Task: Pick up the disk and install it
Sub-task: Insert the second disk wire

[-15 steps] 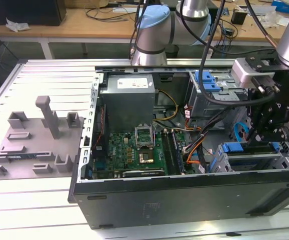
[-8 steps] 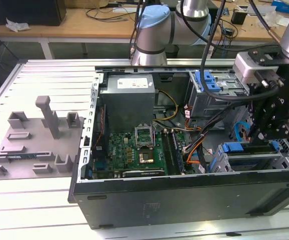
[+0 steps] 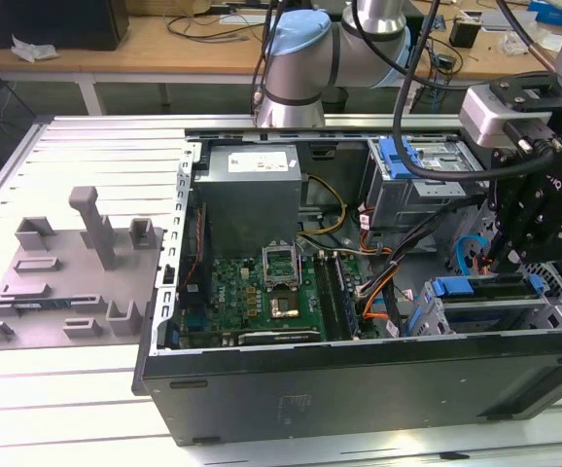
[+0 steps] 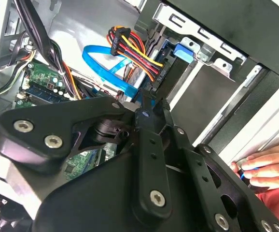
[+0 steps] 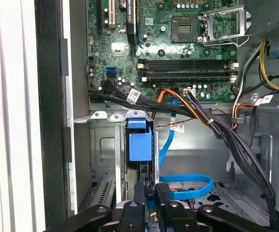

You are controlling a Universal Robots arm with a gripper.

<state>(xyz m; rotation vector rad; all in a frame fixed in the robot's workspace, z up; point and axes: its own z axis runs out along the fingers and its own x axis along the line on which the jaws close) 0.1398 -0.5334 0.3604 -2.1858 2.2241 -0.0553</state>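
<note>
Disk [image 3: 500, 289], a flat rectangular hard drive with a blue plastic frame along its edge, stands on its narrow side in the grey metal drive cage [image 3: 475, 316] at the lower corner of the open black computer case [image 3: 359, 389]. From the exterior view mostly its dark upper edge and the blue frame show; its label face is turned out of sight.

The black gripper [image 3: 505, 255] hangs directly above that upper edge, its tips very near or touching it. Whether it is clamped on the disk or has let go cannot be told. In the first wrist view the gripper [image 5: 149, 195] points down at the cage slot, with a looped flat blue data cable [image 5: 188, 186] just beside it. In the second wrist view the gripper [image 4: 149, 104] sits close to a red, yellow and black wire bundle [image 4: 132, 48], and a person's hand [image 4: 260, 166] rests beyond the case wall.
</note>
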